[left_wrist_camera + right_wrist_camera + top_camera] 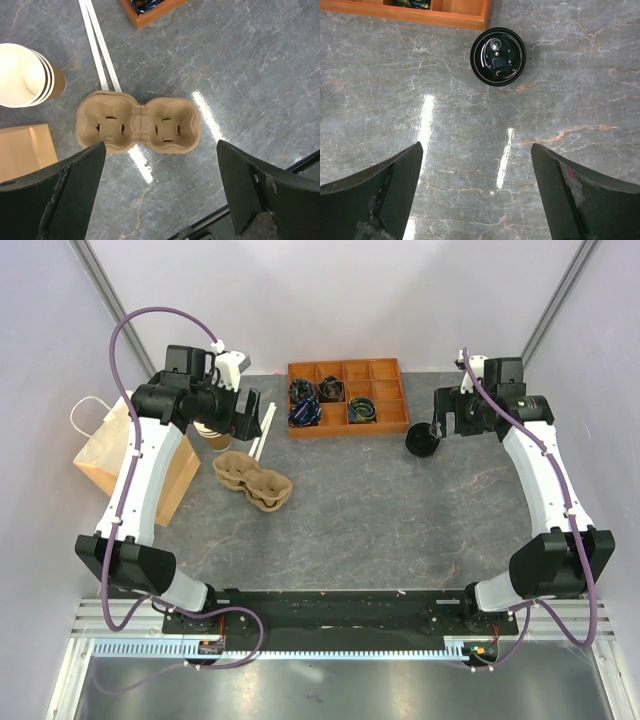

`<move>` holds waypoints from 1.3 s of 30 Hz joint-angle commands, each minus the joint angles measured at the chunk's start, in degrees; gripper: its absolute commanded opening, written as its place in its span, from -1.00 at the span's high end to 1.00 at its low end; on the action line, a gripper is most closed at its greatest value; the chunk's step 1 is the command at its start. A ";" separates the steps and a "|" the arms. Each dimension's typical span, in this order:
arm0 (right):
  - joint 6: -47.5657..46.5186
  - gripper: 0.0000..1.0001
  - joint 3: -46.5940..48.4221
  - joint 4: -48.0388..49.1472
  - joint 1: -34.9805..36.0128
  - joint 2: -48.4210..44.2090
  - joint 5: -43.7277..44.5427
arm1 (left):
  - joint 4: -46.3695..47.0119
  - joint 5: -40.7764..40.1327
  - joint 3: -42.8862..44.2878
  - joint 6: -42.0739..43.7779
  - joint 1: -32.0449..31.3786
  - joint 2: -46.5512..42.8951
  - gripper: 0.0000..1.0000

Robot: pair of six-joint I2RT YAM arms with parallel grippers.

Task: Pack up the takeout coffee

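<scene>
1. Takeout coffee: no lidded cup shows in any view, so I judge it is not put together yet. A black lid (pixel 498 56) lies on the counter (pixel 470 125) just in front of the wooden compartment tray's (pixel 347 398) right corner. No brown cup wall shows beneath it. A stack of lidless paper cups (pixel 22 75) stands well apart on the left, beside the paper bag (pixel 100 455).
2. A two-cup pulp carrier (pixel 138 125) lies empty near the cups, with two white strips (pixel 97 45) reaching its far edge.
3. The left fingers (pixel 60 200) are spread wide and hold nothing, hovering above the carrier. The right fingers (pixel 375 195) are equally wide and empty, above bare counter just short of the lid.
4. Step in hand, as I judge it: the opening approach, with nothing grasped or packed.
5. Next move, probably:
   - The right arm reaches forward over the lid and comes down to pinch its rim, which is thin and low and gives little to hold.
   - The left arm would need to shift over to the cups.
</scene>
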 commanded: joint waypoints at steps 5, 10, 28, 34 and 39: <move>-1.21 -0.96 -0.76 1.25 -0.09 -1.08 -2.57 | -4.64 -5.18 9.39 7.22 0.00 5.65 -0.99; -2.97 -0.96 -1.02 0.10 -0.09 -0.99 -4.59 | -6.31 -10.90 13.78 8.28 0.27 10.56 -0.99; -4.02 -0.96 -0.84 -2.09 -0.18 0.77 -6.09 | -4.65 -6.87 20.47 10.04 7.38 24.98 -0.96; -4.38 -0.96 -0.23 -2.54 -0.09 1.56 -6.18 | -2.98 -5.54 20.38 11.79 9.32 28.50 -0.79; -4.64 -0.96 -0.05 -2.89 -0.09 2.43 -6.18 | -1.04 -5.72 21.43 12.50 9.32 31.58 -0.53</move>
